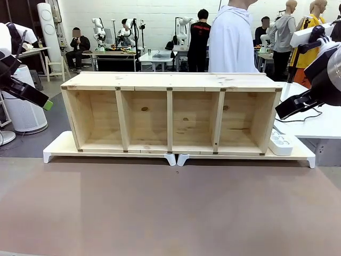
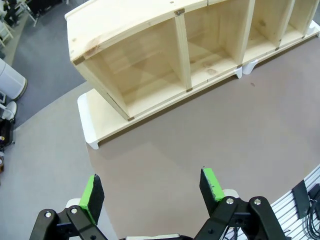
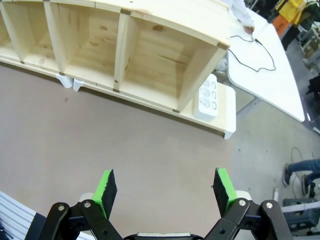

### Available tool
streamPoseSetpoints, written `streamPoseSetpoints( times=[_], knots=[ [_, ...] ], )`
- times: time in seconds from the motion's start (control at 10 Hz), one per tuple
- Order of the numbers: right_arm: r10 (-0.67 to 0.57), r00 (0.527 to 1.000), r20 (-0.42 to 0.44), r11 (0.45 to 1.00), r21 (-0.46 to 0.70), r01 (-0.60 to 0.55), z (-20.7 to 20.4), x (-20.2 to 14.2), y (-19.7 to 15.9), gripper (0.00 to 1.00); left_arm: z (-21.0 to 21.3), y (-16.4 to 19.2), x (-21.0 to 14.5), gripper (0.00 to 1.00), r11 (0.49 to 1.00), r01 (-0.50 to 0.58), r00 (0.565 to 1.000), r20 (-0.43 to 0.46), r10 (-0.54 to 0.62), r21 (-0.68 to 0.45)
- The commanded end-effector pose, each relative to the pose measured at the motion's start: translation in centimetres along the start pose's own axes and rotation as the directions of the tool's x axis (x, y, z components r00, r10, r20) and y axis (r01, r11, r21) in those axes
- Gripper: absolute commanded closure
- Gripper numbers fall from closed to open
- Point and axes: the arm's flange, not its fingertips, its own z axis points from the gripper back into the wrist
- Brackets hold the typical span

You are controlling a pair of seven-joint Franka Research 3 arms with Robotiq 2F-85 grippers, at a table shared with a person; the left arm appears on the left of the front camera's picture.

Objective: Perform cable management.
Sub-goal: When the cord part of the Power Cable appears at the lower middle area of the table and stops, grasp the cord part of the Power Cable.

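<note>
The cable (image 3: 266, 51) is a thin black cord lying in a loose loop on the white side table (image 3: 280, 85), right of the wooden shelf; a stretch of it (image 1: 308, 119) shows beside my right arm. A person's hand (image 3: 245, 21) rests at its far end. My right gripper (image 3: 164, 182) hangs open and empty above the brown tabletop, short of the shelf's right end. It appears again at the right edge (image 1: 281, 113). My left gripper (image 2: 151, 185) is also open and empty, above the table near the shelf's left end, with one green-padded finger (image 1: 47, 104) at the left edge.
A long wooden shelf (image 1: 170, 80) with several open compartments lies on pale wooden boards across the table. A white power strip (image 1: 281, 143) sits on the board at its right end. A person in a white top (image 1: 232, 37) stands behind the shelf. Bare brown tabletop (image 1: 160, 208) lies in front.
</note>
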Motion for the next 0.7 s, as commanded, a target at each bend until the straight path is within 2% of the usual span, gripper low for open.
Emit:
streamPoseSetpoints(
  times=[0.0, 0.6],
  knots=[
    [-0.002, 1.0, -0.001, 1.0, -0.001, 0.002, -0.04, 0.0, -0.14, 0.0, 0.04, 0.06, 0.01, 0.0, 1.0, -0.001, 1.0, 0.0, 0.001, 0.007],
    [-0.002, 1.0, -0.001, 1.0, -0.001, 0.002, -0.04, 0.0, -0.14, 0.0, 0.04, 0.06, 0.01, 0.0, 1.0, -0.001, 1.0, 0.0, 0.001, 0.007]
  ],
)
